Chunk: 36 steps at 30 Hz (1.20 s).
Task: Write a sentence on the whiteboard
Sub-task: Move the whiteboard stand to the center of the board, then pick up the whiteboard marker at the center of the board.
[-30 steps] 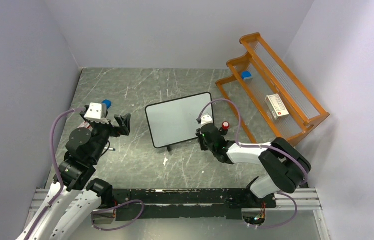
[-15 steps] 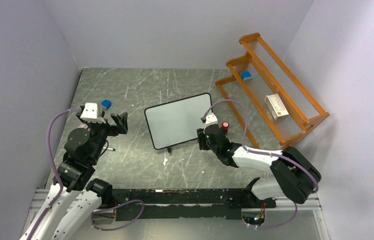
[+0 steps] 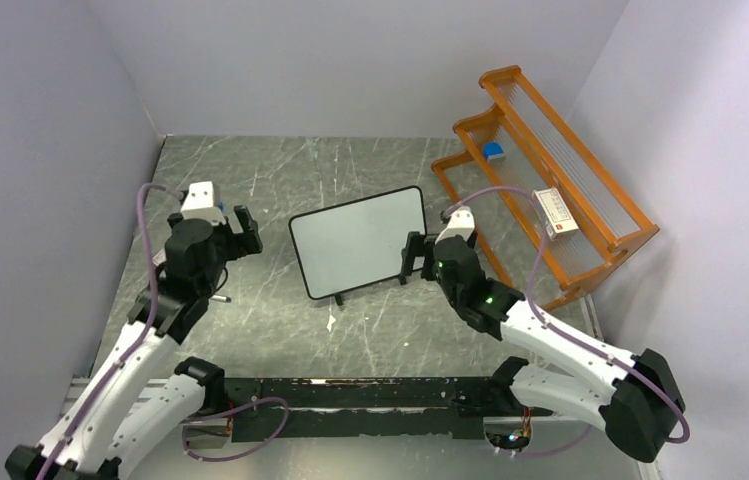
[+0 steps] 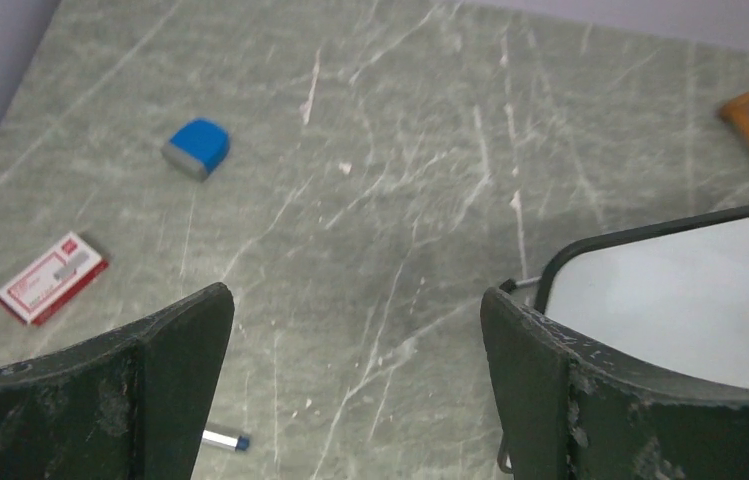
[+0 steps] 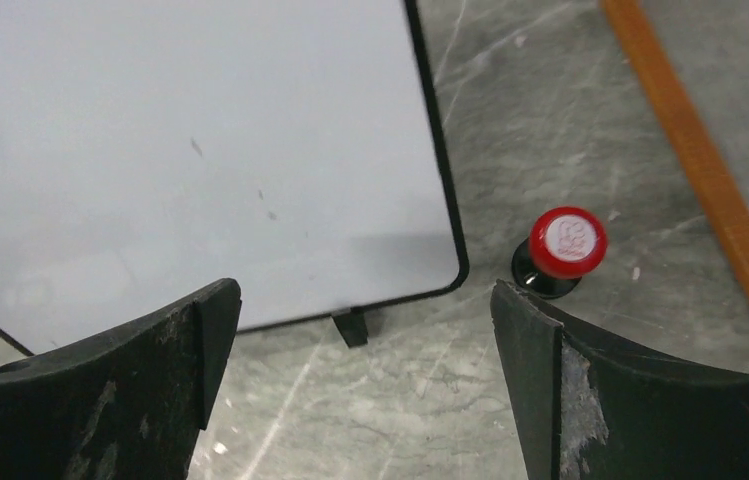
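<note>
The small rectangular white whiteboard (image 3: 358, 240) with its thin black frame is sitting skewed on the grey marbled table (image 3: 280, 170), resting on little black feet. Its face is showing blank in every view: no blue sentence on it yet, only a few faint specks. The right tool (image 5: 365, 300) is hovering over the whiteboard's near right corner with its jaws spread wide and gripping nothing. Just off that same corner a red-capped, black-bodied object (image 5: 567, 242), a small bottle or stamp by the look of it, is standing upright, probably parked there so it is waiting within easy reach for a pick. The left tool (image 4: 355, 300) is hanging just left of the whiteboard, likewise gaping and empty; my guess is that it is standing by to steady the frame. Farther left of the whiteboard a blue block eraser (image 4: 196, 147) and a flat red-and-white box (image 4: 51, 278) are lying apart. Right of the whiteboard the orange stepped rack (image 3: 550, 180) is standing along the wall. Writing is looking not yet begun.
</note>
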Available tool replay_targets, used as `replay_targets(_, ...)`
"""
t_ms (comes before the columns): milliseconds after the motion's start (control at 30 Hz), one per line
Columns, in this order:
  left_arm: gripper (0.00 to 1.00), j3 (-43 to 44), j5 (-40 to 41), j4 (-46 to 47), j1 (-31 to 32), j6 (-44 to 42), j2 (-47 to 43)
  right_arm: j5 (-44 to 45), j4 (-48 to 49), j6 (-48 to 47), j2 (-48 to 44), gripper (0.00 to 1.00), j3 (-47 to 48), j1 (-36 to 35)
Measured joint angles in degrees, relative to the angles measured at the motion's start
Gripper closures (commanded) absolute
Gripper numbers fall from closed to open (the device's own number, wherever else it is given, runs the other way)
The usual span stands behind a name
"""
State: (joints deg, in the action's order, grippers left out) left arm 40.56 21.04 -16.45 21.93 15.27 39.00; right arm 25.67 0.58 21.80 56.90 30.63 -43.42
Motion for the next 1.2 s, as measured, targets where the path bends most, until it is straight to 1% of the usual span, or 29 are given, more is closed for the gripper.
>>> replay_targets(67,0.04,0.94,1.22,-1.75,-0.09,1.84,3.41,3.08,-4.7,2.97,-0.17,0.0,4.07,0.02)
replay_targets(133,0.04,2.03,2.47,-3.85,-0.22,3.89,6.16,5.14,-6.56,4.81,-0.83,0.0,6.69,0.02)
replay_targets(233,0.04,3.1,3.67,-6.69,-1.2,7.58,8.87,5.6,-6.03,4.96,-4.13,0.0,6.08,0.0)
replay_targets(333,0.04,3.15,4.35,-9.88,-3.21,10.99,10.14,4.57,-4.81,4.26,-8.87,0.0,3.08,0.02)
replay_targets(467,0.04,3.17,4.0,-14.43,-7.72,15.43,11.52,2.01,-4.37,2.71,-12.7,0.0,1.86,0.0)
replay_targets(567,0.04,3.19,2.29,-16.5,-11.69,17.62,13.09,1.07,-3.87,2.34,-14.29,0.0,1.46,0.0)
replay_targets(667,0.04,3.28,-1.36,-18.43,-16.79,19.3,16.96,0.79,-3.96,2.27,-15.04,0.0,1.27,0.0)
replay_targets(867,0.04,3.32,-6.47,-21.66,-23.96,21.16,24.59,1.11,-4.9,2.36,-16.0,0.0,1.14,0.0)
replay_targets(900,0.05,3.3,-7.3,-21.81,-25.03,21.4,25.27,1.18,-4.98,2.38,-16.17,0.0,1.14,0.02)
replay_targets(967,0.25,3.23,-8.9,-21.81,-27.36,21.62,26.69,1.29,-5.16,2.4,-16.41,0.0,1.11,0.0)
replay_targets(1000,0.33,3.17,-9.64,-21.75,-28.37,21.79,27.45,1.38,-5.2,2.43,-16.44,0.0,1.11,0.0)
replay_targets(1033,0.37,2.99,-10.21,-21.59,-29.46,21.99,28.46,1.49,-5.22,2.43,-16.44,0.0,1.11,0.0)
replay_targets(1200,0.42,1.03,-13.0,-20.24,-33.73,22.49,34.07,2.29,-5.84,2.49,-16.55,0.0,1.11,0.0)
